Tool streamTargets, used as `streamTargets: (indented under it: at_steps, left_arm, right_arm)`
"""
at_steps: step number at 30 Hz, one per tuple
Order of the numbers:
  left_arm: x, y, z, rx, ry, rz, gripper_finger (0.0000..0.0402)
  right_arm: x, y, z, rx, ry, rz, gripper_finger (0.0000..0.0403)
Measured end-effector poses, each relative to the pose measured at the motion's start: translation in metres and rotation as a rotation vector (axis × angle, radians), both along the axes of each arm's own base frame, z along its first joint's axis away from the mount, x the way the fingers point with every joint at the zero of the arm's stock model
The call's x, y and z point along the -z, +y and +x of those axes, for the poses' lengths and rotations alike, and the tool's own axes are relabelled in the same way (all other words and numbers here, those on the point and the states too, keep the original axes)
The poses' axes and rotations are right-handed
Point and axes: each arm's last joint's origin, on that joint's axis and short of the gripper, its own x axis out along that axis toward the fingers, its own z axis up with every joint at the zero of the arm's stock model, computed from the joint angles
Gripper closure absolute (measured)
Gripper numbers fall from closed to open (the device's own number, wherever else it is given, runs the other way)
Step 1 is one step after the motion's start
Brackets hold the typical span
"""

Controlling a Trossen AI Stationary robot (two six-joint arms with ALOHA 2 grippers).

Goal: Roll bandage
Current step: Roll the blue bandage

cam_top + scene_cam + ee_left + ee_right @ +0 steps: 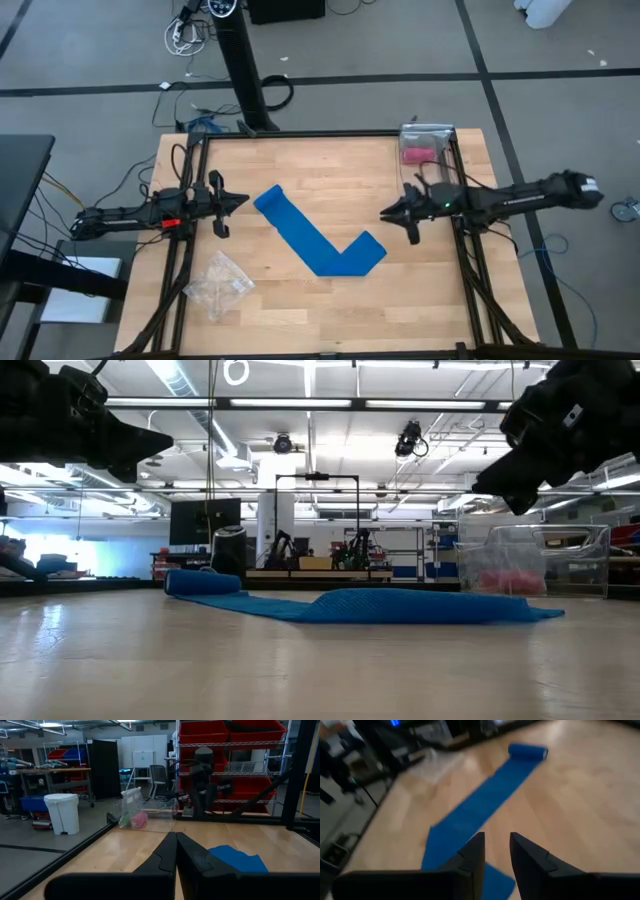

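1. Surface (330, 310): I see a light wood top filling the lower centre of the high view, with a black frame around its edges.
2. Bandage (315, 240): the blue strip lies flat mid-surface in a V shape. One leg runs from upper left down to the bend at lower centre, and the short leg goes up and right. In the right wrist view the far end (527, 751) is rolled into a small cylinder; in the low view that roll (200, 582) sits at centre left of the frame, resting on the surface.
3. Left claw (240, 200): at the left of the high view, tips pointing toward the bandage's upper-left end, near it but not touching. In the left wrist view the fingers (165, 855) are pressed together, holding nothing.
4. Right claw (385, 212): at centre right, just above the bandage's short leg, clear of it. In the right wrist view the fingers (472, 855) are slightly parted, empty.
5. Clear container (426, 143): upper right corner of the surface, with a pink roll (418, 153) inside.
6. Crumpled clear plastic bag (218, 285): lower left of the surface, well apart from the bandage.
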Motion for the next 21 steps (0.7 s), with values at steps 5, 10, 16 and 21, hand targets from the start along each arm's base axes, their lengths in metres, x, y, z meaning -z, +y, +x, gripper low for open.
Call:
streamTargets:
  at_steps: [5, 10, 16, 21]
  left_arm:
    - [0.000, 0.000, 0.000, 0.000, 0.000, 0.000, 0.0385]
    - [0.000, 0.000, 0.000, 0.000, 0.000, 0.000, 0.0385]
    - [0.000, 0.000, 0.000, 0.000, 0.000, 0.000, 0.0385]
    - [0.000, 0.000, 0.000, 0.000, 0.000, 0.000, 0.0385]
  right_arm:
    - [0.008, 0.011, 0.019, 0.052, 0.226, -0.038, 0.0307]
    - [0.022, 0.021, 0.038, 0.075, 0.370, -0.002, 0.0307]
    - [0.038, 0.028, 0.058, 0.091, 0.487, 0.026, 0.0308]
    - [0.044, 0.031, 0.071, 0.115, 0.558, 0.042, 0.0308]
